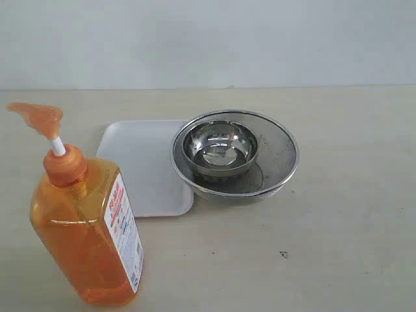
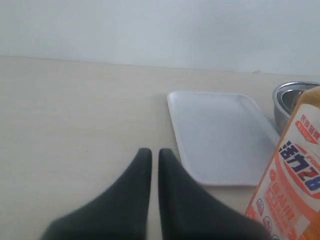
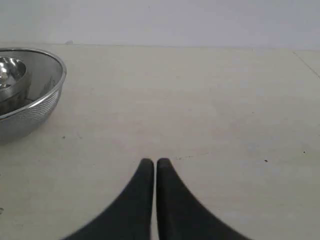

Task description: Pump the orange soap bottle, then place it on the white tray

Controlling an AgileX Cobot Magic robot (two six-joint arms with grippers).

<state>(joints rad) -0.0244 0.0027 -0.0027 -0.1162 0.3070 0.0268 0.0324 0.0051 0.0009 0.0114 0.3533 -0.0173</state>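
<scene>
Two grippers show, both clenched on nothing, and neither touches the bottle. Farthest left, the left gripper (image 2: 151,152) holds its dark fingers nearly pressed together over the bare table (image 2: 75,125), with only a sliver of gap between them.

The orange soap bottle (image 1: 81,227) stands on its base at about 8 o'clock in the exterior view. Its long axis is upright, the pump head (image 1: 38,119) is raised on its white stem, and the spout points toward 9 o'clock. In the left wrist view the label crowds the picture's edge close beside the fingers. The bottle therefore sits off to that gripper's side, not straight ahead of it.

The white tray (image 1: 140,169) lies flat and bare at about 1 o'clock from the bottle, near it but apart. At the tray's 3 o'clock side a mesh strainer (image 1: 279,140) holds a steel bowl (image 1: 220,148). The strainer's rim overhangs the tray.

Farthest right, the right gripper (image 3: 151,162) is also closed and empty. Its view shows only the strainer and table, not the bottle.

The left arm looks the nearer one. It would likely have to open and turn sideways toward the bottle. Any press on the pump would run straight down the upright axis.
</scene>
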